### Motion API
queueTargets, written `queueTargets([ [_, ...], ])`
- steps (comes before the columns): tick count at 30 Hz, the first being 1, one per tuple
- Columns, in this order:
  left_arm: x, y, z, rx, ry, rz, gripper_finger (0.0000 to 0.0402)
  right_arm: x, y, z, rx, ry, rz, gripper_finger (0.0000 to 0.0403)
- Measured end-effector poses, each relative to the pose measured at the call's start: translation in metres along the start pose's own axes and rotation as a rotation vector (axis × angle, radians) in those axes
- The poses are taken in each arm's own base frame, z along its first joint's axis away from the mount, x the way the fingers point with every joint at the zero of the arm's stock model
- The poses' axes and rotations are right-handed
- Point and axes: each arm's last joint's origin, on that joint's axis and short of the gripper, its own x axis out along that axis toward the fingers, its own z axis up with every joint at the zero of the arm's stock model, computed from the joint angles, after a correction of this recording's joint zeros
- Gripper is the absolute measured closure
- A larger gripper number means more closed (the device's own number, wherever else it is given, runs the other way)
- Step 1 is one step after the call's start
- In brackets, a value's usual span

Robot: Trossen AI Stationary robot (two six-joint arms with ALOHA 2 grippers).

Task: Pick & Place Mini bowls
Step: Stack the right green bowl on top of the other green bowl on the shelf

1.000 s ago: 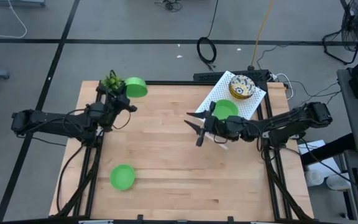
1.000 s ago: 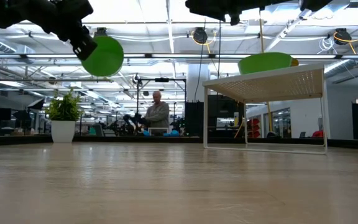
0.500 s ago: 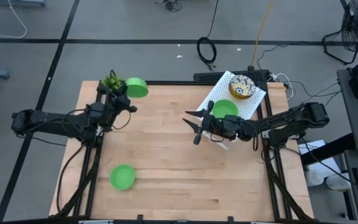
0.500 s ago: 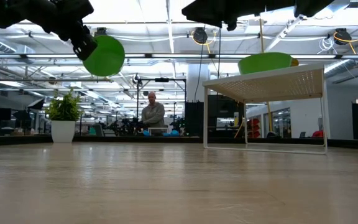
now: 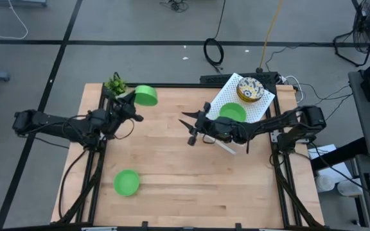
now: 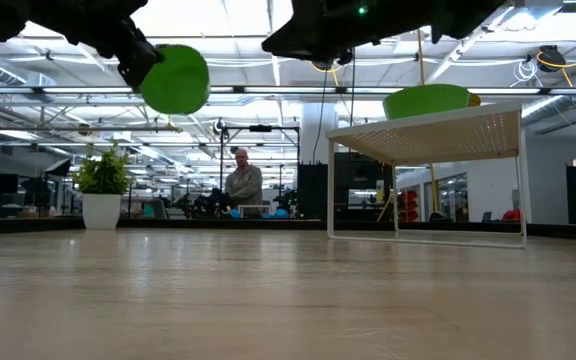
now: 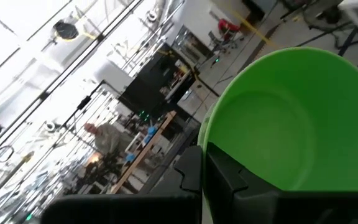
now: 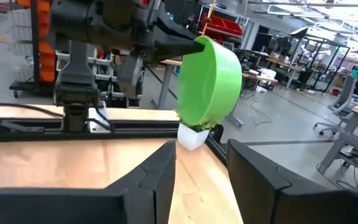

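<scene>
My left gripper [image 5: 135, 104] is shut on a plain green mini bowl [image 5: 146, 95], held high above the table's far left corner; the low view shows that bowl [image 6: 176, 78] well clear of the wood. My right gripper [image 5: 190, 126] hovers open over the table's middle, pointing at the held bowl [image 8: 209, 79] with nothing between its fingers [image 8: 159, 177]. A second green bowl [image 5: 232, 112] and a floral bowl [image 5: 250, 89] sit on the white perforated rack [image 5: 257, 109]. A third green bowl [image 5: 126, 182] rests base down on the table, near left. My left gripper pinches the green bowl's rim [image 7: 211, 148], one finger [image 7: 229, 180] inside the bowl and the other outside the wall. The fingers come level from the table's left side. The bowl is lifted clear and turned on its side, its outer wall [image 8: 213, 74] toward my right gripper.
A small potted plant [image 5: 115, 84] stands at the far left corner, just behind the held bowl. The white rack [image 6: 438, 130] stands raised on thin legs at the far right. A person [image 6: 241, 186] stands in the room beyond the table. Bare wood lies across the middle and near right.
My right gripper has gone toward the table's left and slightly toward its far edge, closing on the held bowl, still open. My left gripper has turned a little, which swung the green bowl slightly toward the right while it stayed lifted.
</scene>
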Motion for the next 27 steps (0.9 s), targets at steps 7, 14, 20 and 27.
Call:
queueTargets([
  [7, -0.006, -0.002, 0.005, 0.003, -0.057, -0.04, 0.0399, 0.013, 0.006, -0.003, -0.114, 0.058, -0.054, 0.0256],
  [14, -0.012, -0.004, 0.009, 0.002, -0.098, -0.061, 0.0399, 0.016, 0.007, 0.001, -0.067, 0.056, -0.059, 0.0168],
  [20, -0.013, -0.014, 0.019, 0.023, -0.137, -0.074, 0.0399, 0.016, 0.006, 0.006, -0.02, 0.009, -0.068, 0.0123],
  [27, -0.006, -0.036, 0.042, 0.093, -0.126, -0.113, 0.0399, 0.016, 0.006, 0.007, -0.018, 0.005, -0.069, 0.0129],
])
